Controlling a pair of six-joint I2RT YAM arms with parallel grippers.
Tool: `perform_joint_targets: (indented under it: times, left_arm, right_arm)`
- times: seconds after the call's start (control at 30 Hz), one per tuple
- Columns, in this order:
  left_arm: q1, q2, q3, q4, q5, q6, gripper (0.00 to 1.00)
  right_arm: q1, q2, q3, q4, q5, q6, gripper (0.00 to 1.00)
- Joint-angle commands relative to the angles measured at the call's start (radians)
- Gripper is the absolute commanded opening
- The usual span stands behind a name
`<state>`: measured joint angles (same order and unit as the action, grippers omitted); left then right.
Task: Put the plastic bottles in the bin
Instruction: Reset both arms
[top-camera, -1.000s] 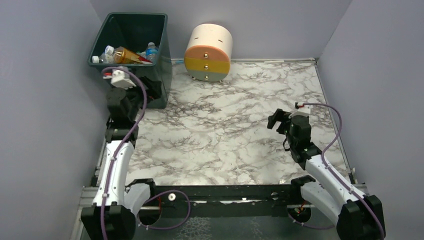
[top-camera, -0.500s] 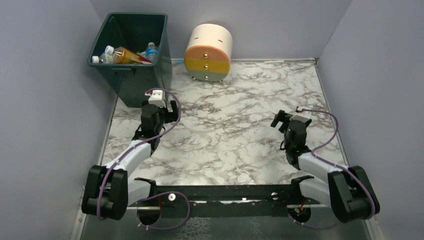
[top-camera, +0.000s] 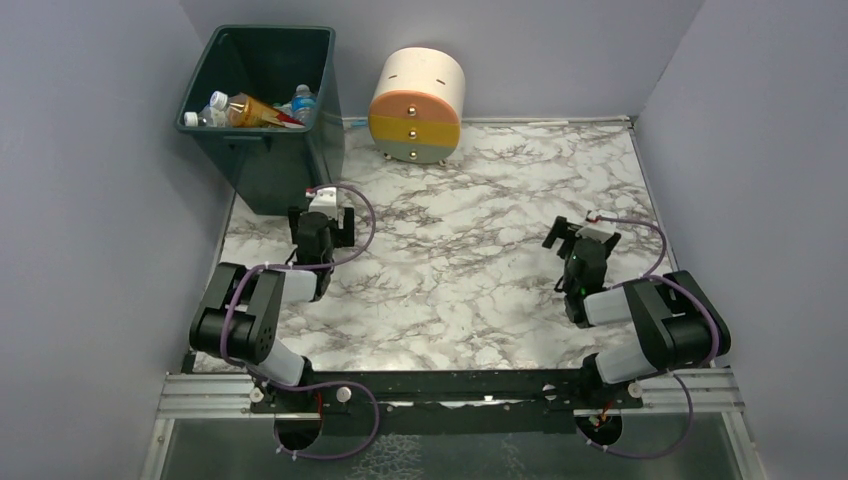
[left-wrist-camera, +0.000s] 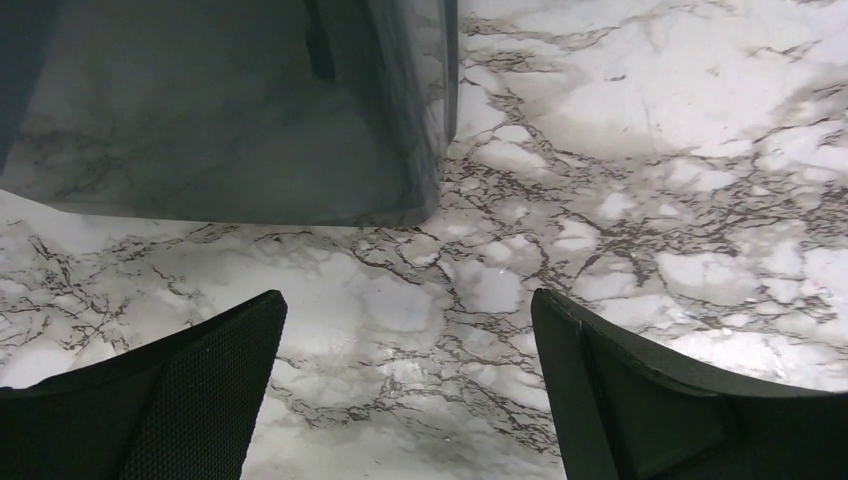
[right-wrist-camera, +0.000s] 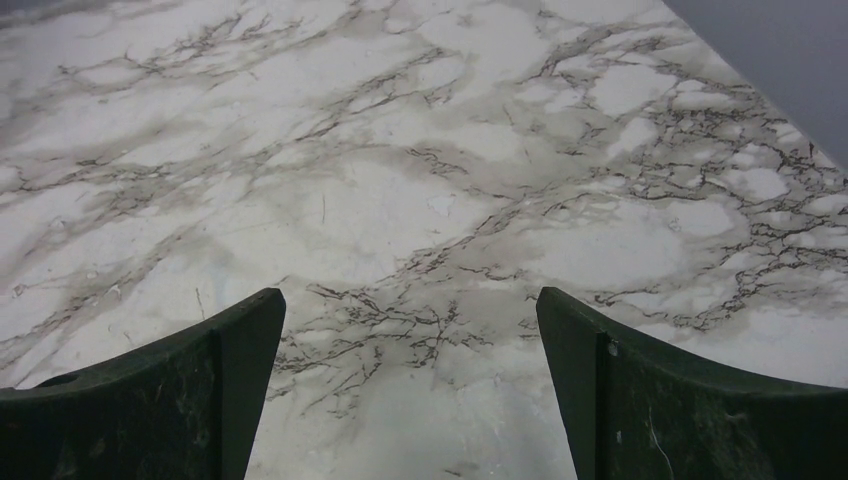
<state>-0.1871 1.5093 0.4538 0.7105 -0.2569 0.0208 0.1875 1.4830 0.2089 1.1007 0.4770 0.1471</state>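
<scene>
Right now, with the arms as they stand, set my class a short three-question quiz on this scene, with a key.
1. True or false: a plastic bottle lies on the marble table.
2. In the top view, the round drawer unit stands: A) left of the bin; B) right of the bin; C) between the two arms.
3. What do the jaws of each arm hold?

Key
1. False: the plastic bottles in view all lie in the bin.
2. B.
3. Nothing; both pairs of jaws stand open and empty.
</scene>
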Motion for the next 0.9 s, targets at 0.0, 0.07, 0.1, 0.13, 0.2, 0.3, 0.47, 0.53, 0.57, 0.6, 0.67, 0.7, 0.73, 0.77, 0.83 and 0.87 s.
perform_joint_targets:
  times: [0.0, 0.07, 0.1, 0.13, 0.2, 0.3, 0.47, 0.53, 0.57, 0.6, 0.67, 0.7, 0.73, 0.77, 0.83, 0.87]
  left_arm:
    - [0.015, 0.045, -0.037, 0.176, -0.043, 0.045, 0.99]
    - [0.032, 0.041, -0.051, 0.203, -0.044, 0.046, 0.99]
    - [0.049, 0.036, -0.062, 0.224, -0.033, 0.036, 0.99]
    - [0.065, 0.033, -0.075, 0.247, -0.01, 0.033, 0.99]
    - [0.085, 0.052, -0.118, 0.353, 0.025, 0.033, 0.99]
    - [0.114, 0.083, -0.17, 0.498, 0.053, 0.017, 0.99]
    - [0.114, 0.088, -0.167, 0.483, 0.113, 0.033, 0.99]
    - [0.114, 0.093, -0.183, 0.515, 0.133, 0.039, 0.99]
    - [0.114, 0.1, -0.189, 0.529, 0.15, 0.047, 0.99]
    - [0.114, 0.111, -0.195, 0.546, 0.176, 0.061, 0.99]
    - [0.114, 0.128, -0.221, 0.615, 0.191, 0.072, 0.99]
    - [0.114, 0.118, -0.225, 0.607, 0.183, 0.066, 0.99]
    - [0.113, 0.121, -0.23, 0.62, 0.176, 0.065, 0.99]
    - [0.114, 0.129, -0.23, 0.639, 0.176, 0.066, 0.99]
    - [0.113, 0.124, -0.22, 0.607, 0.163, 0.062, 0.99]
    - [0.113, 0.13, -0.203, 0.587, 0.145, 0.055, 0.99]
  right_arm:
    - [-0.01, -0.004, -0.014, 0.128, -0.033, -0.03, 0.99]
    - [-0.012, 0.001, -0.025, 0.159, -0.038, -0.035, 0.99]
    - [-0.011, 0.0, -0.027, 0.162, -0.05, -0.042, 0.99]
    - [-0.011, -0.003, -0.03, 0.164, -0.069, -0.053, 0.99]
    - [-0.013, -0.001, -0.04, 0.186, -0.1, -0.064, 0.99]
    - [-0.013, 0.007, -0.035, 0.188, -0.104, -0.066, 0.99]
    - [-0.011, 0.022, -0.073, 0.272, -0.239, -0.125, 0.99]
    - [-0.012, 0.036, -0.079, 0.311, -0.27, -0.139, 0.99]
    - [-0.013, 0.044, -0.075, 0.311, -0.289, -0.146, 0.99]
    - [-0.012, 0.053, -0.067, 0.299, -0.308, -0.149, 0.99]
    - [-0.012, 0.094, -0.053, 0.308, -0.347, -0.164, 0.99]
    - [-0.012, 0.139, -0.043, 0.372, -0.337, -0.176, 0.99]
    - [-0.011, 0.163, -0.028, 0.354, -0.324, -0.185, 0.99]
    - [-0.012, 0.134, -0.006, 0.24, -0.322, -0.166, 0.99]
    - [-0.016, 0.147, 0.022, 0.227, -0.32, -0.16, 0.99]
    - [-0.017, 0.158, 0.022, 0.254, -0.32, -0.174, 0.99]
